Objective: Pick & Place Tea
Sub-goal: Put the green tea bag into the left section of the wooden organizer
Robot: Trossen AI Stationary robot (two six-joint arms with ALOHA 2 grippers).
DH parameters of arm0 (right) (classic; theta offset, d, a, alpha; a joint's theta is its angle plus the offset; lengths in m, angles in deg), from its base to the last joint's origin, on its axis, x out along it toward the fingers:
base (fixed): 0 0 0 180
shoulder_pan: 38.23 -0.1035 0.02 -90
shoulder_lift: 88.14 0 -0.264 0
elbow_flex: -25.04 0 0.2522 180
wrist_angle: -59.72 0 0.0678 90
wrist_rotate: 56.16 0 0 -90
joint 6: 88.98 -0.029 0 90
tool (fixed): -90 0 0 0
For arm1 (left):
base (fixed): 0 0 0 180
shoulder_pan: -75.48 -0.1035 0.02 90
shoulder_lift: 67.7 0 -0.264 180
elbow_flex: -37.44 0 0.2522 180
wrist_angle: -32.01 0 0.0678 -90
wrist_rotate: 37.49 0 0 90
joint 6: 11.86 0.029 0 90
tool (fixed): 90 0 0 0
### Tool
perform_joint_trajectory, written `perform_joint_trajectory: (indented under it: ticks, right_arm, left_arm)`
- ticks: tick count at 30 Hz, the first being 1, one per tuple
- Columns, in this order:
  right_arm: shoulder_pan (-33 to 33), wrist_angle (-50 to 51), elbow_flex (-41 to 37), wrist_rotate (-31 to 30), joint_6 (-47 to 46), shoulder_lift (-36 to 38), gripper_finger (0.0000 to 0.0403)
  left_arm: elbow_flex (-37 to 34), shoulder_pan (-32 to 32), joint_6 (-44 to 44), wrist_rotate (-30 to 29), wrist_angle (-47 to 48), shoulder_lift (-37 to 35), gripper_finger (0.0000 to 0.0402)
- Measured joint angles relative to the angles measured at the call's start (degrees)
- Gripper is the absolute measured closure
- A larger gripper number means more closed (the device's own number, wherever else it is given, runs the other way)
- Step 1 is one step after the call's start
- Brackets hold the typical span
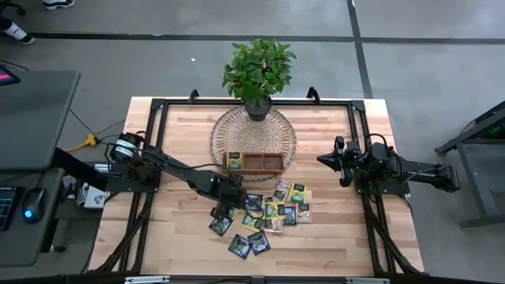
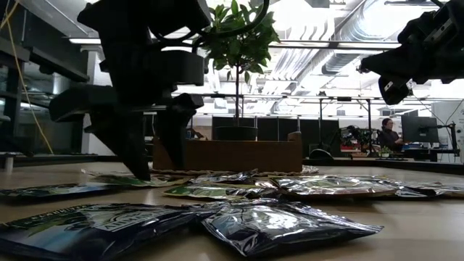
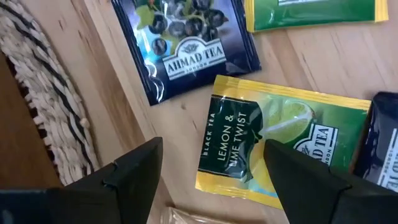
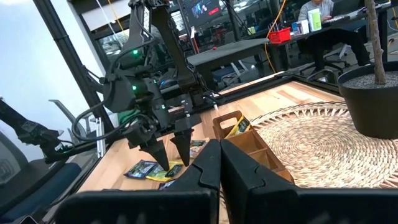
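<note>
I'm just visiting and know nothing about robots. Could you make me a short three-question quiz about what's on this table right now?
1. True or false: the left gripper hangs open over a yellow-green lemon and lime sachet.
2. Where does the wooden tray stand? A) on the woven mat B) on bare table C) on the loose sachets
3. What stands on the mat behind the tray?

Key
1. True; its fingers straddle the sachet without gripping it.
2. A
3. A potted plant. The right gripper waits shut at the table's right side.
</note>
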Motion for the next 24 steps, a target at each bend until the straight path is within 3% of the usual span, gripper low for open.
perform_joint_trajectory:
  ticks: [5, 15, 24]
  right_arm:
    - [0.0, 0.0, 0.0, 0.0, 0.0, 0.0, 0.0402]
    - [0.0, 0.0, 0.0, 0.0, 0.0, 0.0, 0.0402]
    - [0.0, 0.0, 0.0, 0.0, 0.0, 0.0, 0.0402]
  left_arm:
    - [0.0, 0.0, 0.1, 0.8, -0.3, 0.1, 0.0135]
    - [0.1, 0.0, -2.3, 4.5, -1.5, 2.6, 0.0232]
    - [0.0, 0.0, -7.4, 6.7, -1.6, 3.6, 0.0277]
